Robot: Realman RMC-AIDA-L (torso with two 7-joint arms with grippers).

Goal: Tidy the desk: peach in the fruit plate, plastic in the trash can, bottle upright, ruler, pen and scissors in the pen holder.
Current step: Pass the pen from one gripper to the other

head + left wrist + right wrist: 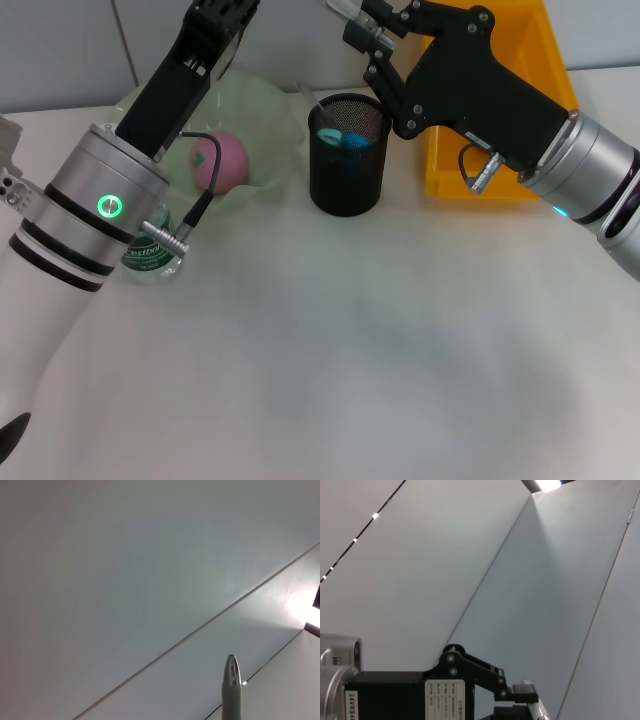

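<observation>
black mesh pen holder point(347, 168) stands upright on the white table point(380, 340), taken here as the landmark. blue scissor handles point(343, 137) sit inside the holder, and a thin clear or grey stick, maybe the ruler or pen point(311, 101), leans out over its left rim; cannot tell which. pink peach point(220, 161) lies in the pale green fruit plate point(262, 110) just left of the holder, plate rim close to the holder wall. a clear bottle with a green label point(152, 256) sits left of the holder and nearer the robot, mostly hidden behind the left arm; cannot tell if it is upright. yellow bin point(500, 95) sits right of the holder, behind the right arm.

left gripper point(222, 18) is raised above the fruit plate, left of the holder, cut by the frame edge; finger spread not visible, cannot tell. left wrist view shows only wall panels and a silver pen-like tip point(231, 680).

right gripper point(352, 20) is raised just above and behind the holder's right rim, fingertips cut off by the frame; cannot tell its opening or any hold. right wrist view shows wall and the right gripper's own black linkage point(470, 677).
</observation>
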